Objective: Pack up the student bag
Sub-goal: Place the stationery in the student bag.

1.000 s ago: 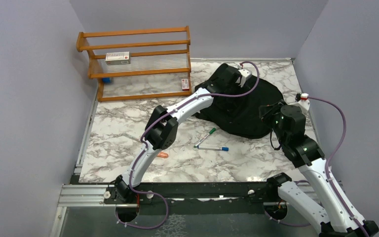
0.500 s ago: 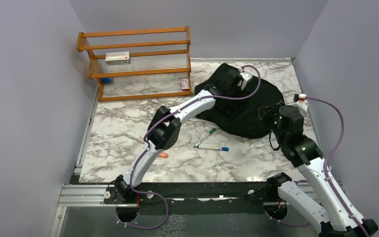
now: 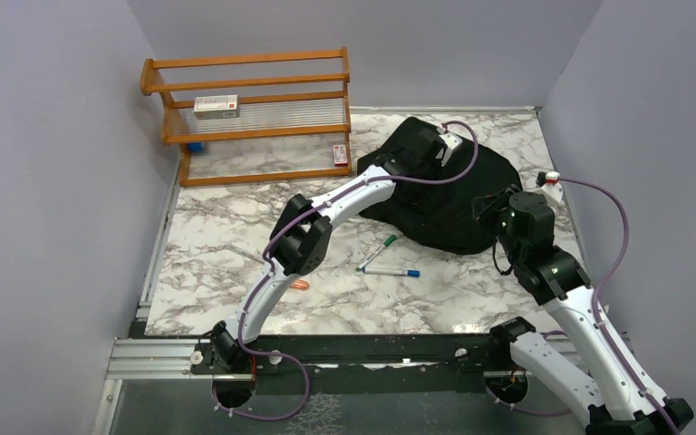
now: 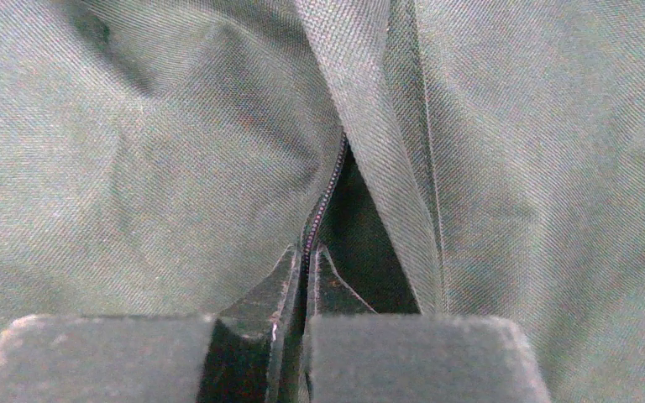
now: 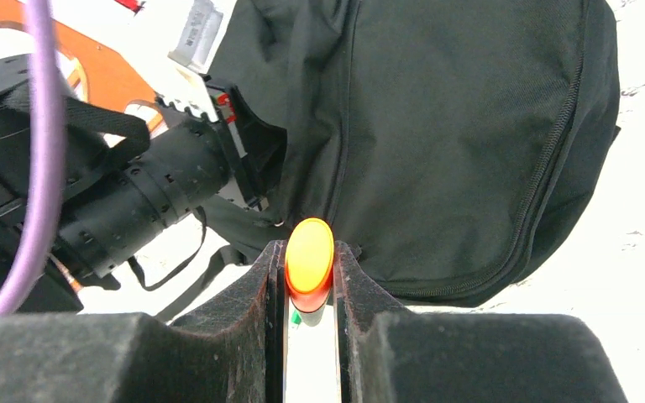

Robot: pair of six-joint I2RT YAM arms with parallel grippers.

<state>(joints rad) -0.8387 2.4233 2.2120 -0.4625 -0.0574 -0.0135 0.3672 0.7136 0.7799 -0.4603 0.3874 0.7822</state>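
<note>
We see our left pincer pinched together on the zipper of the black backpack; our right pincer clamps an orange-capped marker.

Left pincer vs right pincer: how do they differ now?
Grip: left pincer pinches the student bag's zip edge; right pincer grips an orange-capped marker. Gap: left pincer's jaws nearly meet; right pincer's stand the marker's width apart. Place: left pincer is on the bag; right pincer is off its edge. Both are shut.
</note>
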